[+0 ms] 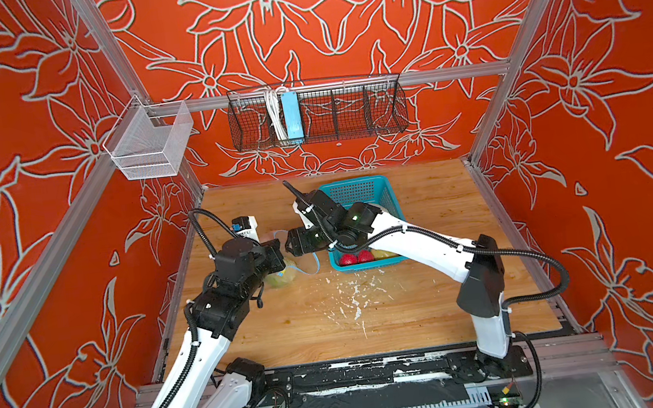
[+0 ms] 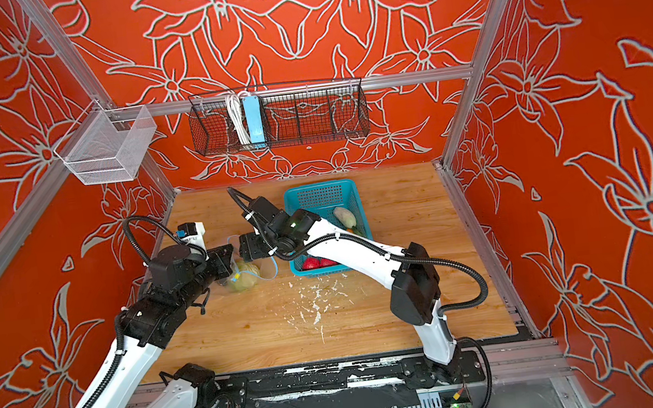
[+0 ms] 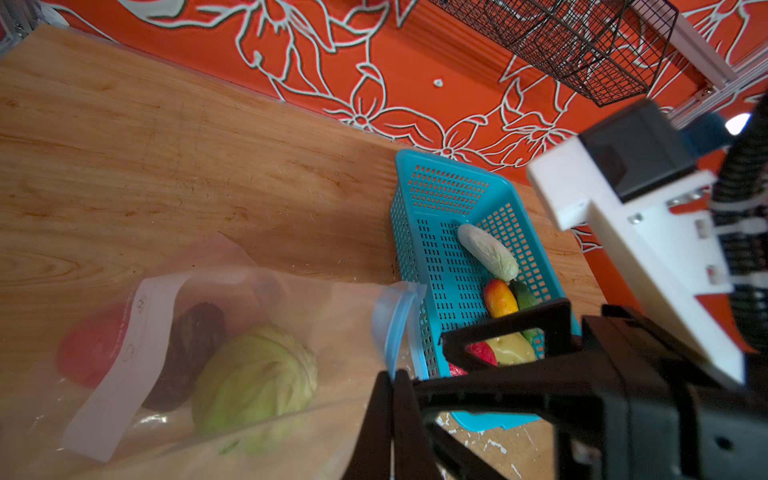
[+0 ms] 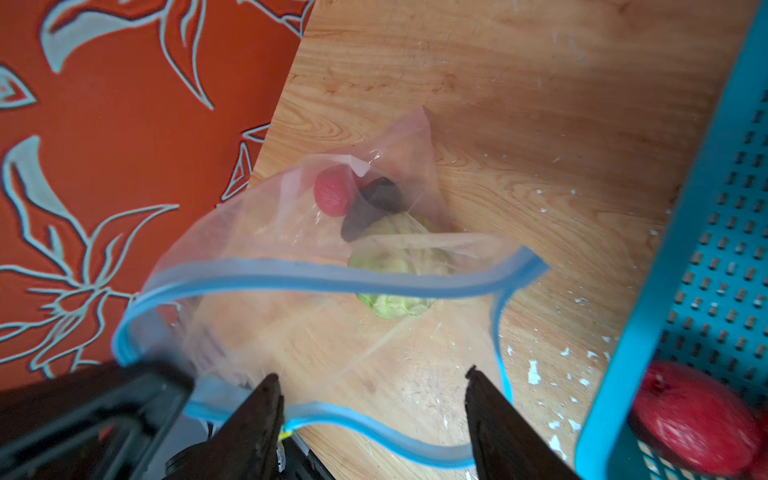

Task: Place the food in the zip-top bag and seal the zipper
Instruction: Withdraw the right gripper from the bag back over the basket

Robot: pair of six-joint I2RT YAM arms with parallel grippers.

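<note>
Now the bag is lying on the table just beside the basket, with its open mouth on the basket side. The left pincer is pressing together on the zipper at one corner of the mouth. The right pincer is hanging spread and empty over the opening.

Cabbage, avocado and a red piece are already sitting inside the bag. The cucumber, mango, potato and strawberries are waiting in the basket.

The film is looking thin, limp and slick, so it is likely to be sagging shut unless the rim is pulled taut. The stiffer zipper strip is looking like the place to grip. The toys are seeming light and smooth, probably best taken across their narrow middles.
</note>
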